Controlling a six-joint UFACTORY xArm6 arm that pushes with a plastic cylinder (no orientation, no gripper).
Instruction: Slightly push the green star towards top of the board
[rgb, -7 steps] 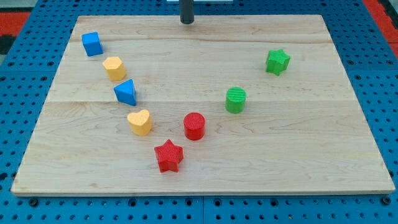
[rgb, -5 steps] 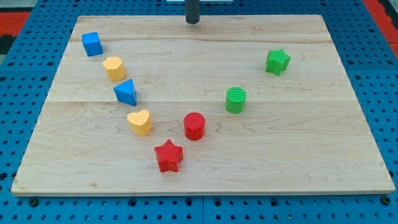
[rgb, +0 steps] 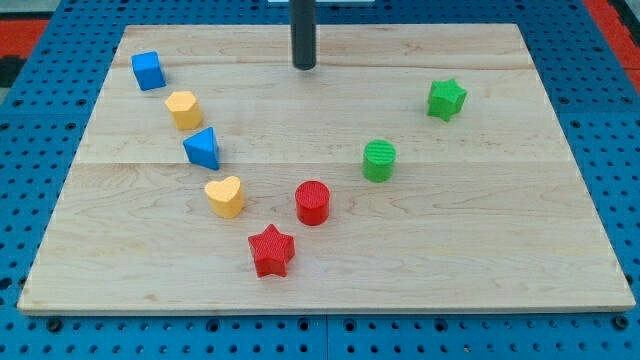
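Dark and upright, the rod descends from the view's top, my tip (rgb: 304, 66) resting on the pale wooden board (rgb: 480, 240) near its top edge, touching no block. The green star (rgb: 446, 99) sits well apart toward the view's right, with a green cylinder (rgb: 379, 160) below it. A blue cube (rgb: 148, 70), yellow block (rgb: 184, 108), blue block (rgb: 202, 148), yellow heart (rgb: 225, 196), red cylinder (rgb: 312, 202) and red star (rgb: 271, 250) trail diagonally at left. Blue pegboard (rgb: 60, 40) surrounds the board.
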